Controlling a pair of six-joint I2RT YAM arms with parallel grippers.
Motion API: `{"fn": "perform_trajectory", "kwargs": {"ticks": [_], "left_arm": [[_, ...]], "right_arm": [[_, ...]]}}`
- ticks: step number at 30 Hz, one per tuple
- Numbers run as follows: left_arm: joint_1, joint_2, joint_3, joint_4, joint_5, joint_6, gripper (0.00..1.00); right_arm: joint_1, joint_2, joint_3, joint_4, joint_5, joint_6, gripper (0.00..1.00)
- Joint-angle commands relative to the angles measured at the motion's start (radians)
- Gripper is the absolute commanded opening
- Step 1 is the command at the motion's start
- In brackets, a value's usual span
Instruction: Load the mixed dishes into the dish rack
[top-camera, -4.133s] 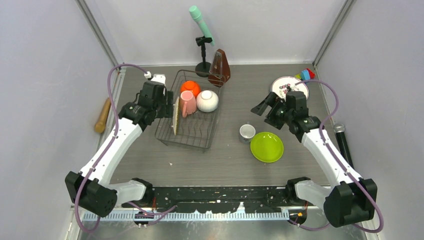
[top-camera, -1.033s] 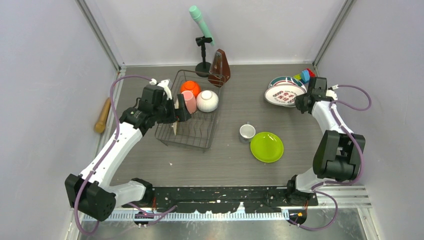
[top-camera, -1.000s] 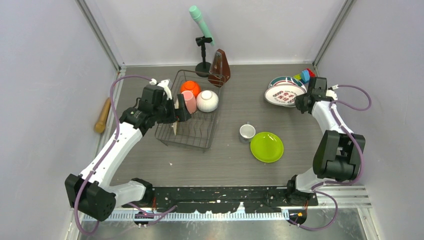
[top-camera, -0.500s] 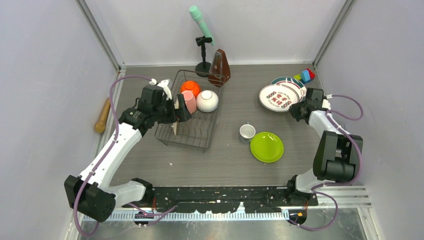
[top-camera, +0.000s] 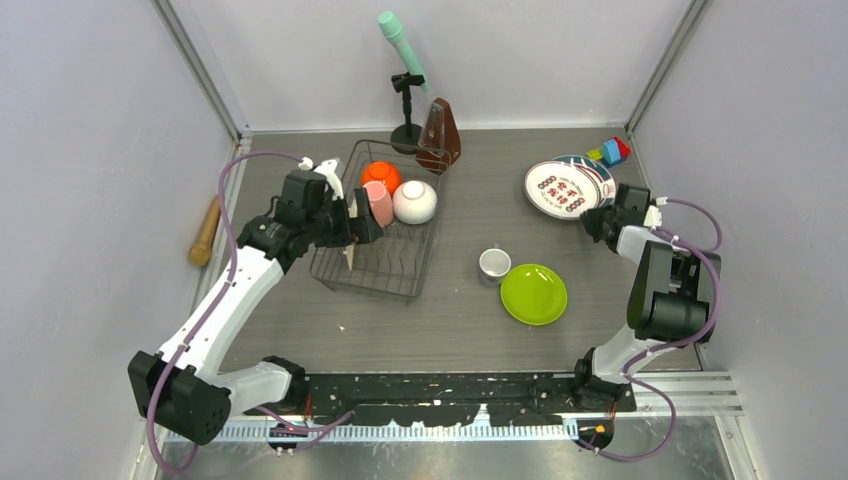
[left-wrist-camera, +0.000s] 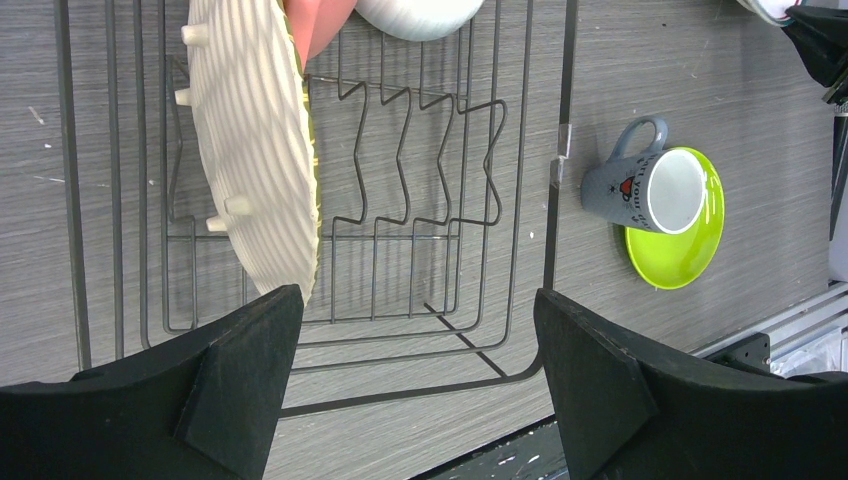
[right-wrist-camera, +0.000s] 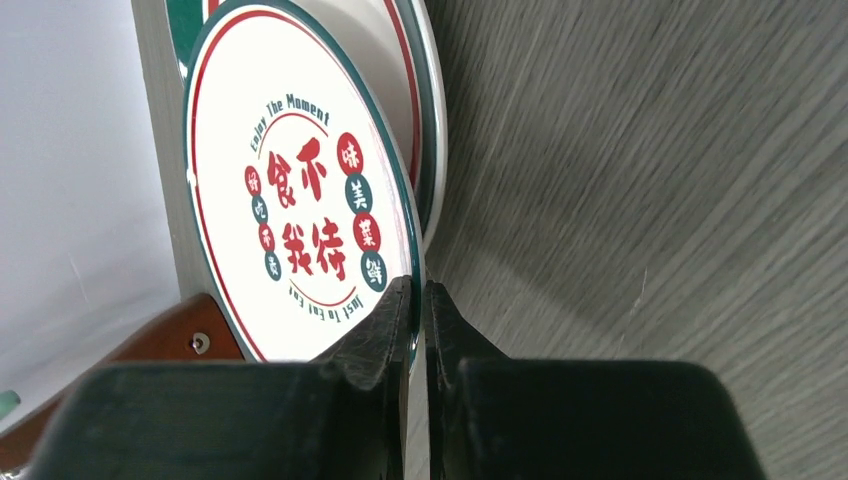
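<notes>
A grey wood-grain tabletop (top-camera: 460, 320) sits between pale walls; the right gripper (right-wrist-camera: 417, 293) has its jaws drawn narrow on the near rim of a round white plate with red and green lettering (right-wrist-camera: 300, 200), which reaches away from the fingertips, tilted over a second matching plate (right-wrist-camera: 390, 50); the dark thin-wire dish rack (top-camera: 365, 287) lies well apart to these jaws' left, but the held plate likely goes down onto the one beneath it; the left gripper (left-wrist-camera: 417, 310), jaws wide and empty, hovers over that rack, just beside the tan woven round plate (left-wrist-camera: 255, 150) standing in it, and is the nearer arm.
</notes>
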Motion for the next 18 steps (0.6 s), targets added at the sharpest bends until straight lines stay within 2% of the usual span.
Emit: {"fn": "perform_trajectory", "kwargs": {"ticks": [1, 3, 8, 11, 13, 18], "left_arm": [[0.006, -0.026, 0.034, 0.007, -0.001, 0.015, 0.88], [0.004, -0.023, 0.035, 0.009, -0.004, 0.018, 0.88], [0.005, -0.013, 0.046, 0.004, 0.000, 0.024, 0.89], [0.006, -0.012, 0.053, -0.003, -0.006, 0.036, 0.89], [0.006, -0.012, 0.052, -0.004, -0.014, 0.039, 0.89], [0.006, -0.015, 0.049, -0.005, -0.017, 0.036, 0.89]], "right_arm": [[-0.010, 0.009, -0.004, 0.091, -0.009, 0.000, 0.29], [-0.010, 0.012, -0.021, 0.119, -0.022, 0.015, 0.41], [-0.012, 0.024, -0.038, 0.155, -0.032, 0.041, 0.56], [-0.012, 0.046, -0.030, 0.158, -0.037, 0.050, 0.76], [-0.011, 0.061, -0.023, 0.153, -0.034, 0.059, 0.84], [-0.011, 0.125, 0.012, 0.147, -0.026, 0.079, 0.87]]}}
